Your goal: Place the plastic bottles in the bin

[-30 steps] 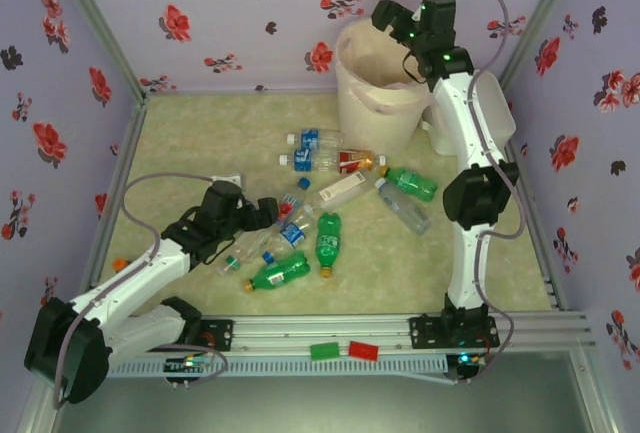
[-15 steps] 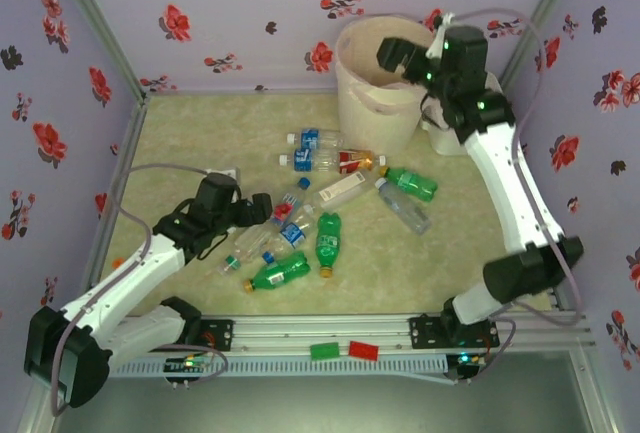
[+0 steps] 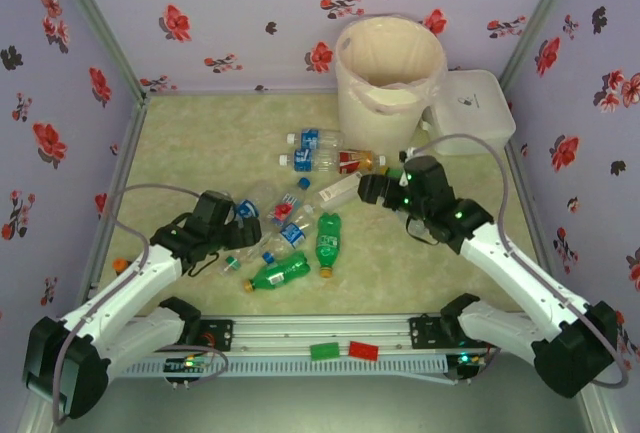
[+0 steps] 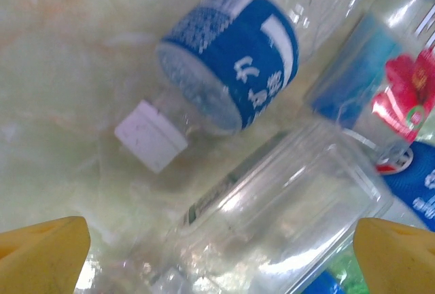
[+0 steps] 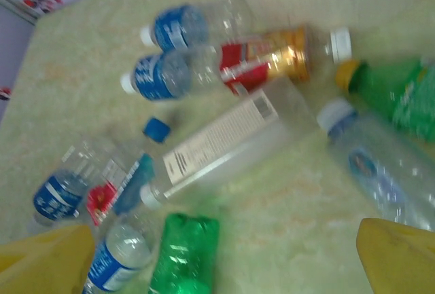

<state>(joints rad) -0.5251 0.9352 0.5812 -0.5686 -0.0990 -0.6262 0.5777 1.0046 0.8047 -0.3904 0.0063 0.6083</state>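
The plastic bottles (image 3: 318,238) lie scattered mid-table: clear ones with blue or red labels and a few green ones. The cream bin (image 3: 390,63) with its liner stands at the back. My left gripper (image 3: 250,228) is low at the pile's left edge and open. In the left wrist view a clear bottle (image 4: 272,219) lies between the yellow fingertips (image 4: 41,253), with a blue-labelled bottle (image 4: 231,63) just beyond; no squeeze shows. My right gripper (image 3: 368,191) hovers open over the pile's right side, above a white-labelled bottle (image 5: 217,144) and a green bottle (image 5: 183,256).
A flat white lidded box (image 3: 475,103) sits right of the bin. A blue cap (image 3: 303,182) sits on the neck of a clear bottle with a red and blue label. Red and green blocks (image 3: 345,350) rest on the front rail. Flowered walls close in the left, back and right sides.
My right arm has swung down from above the bin to the bottles in the middle. My left gripper has shifted slightly nearer and lower at the pile. Both have stayed open.
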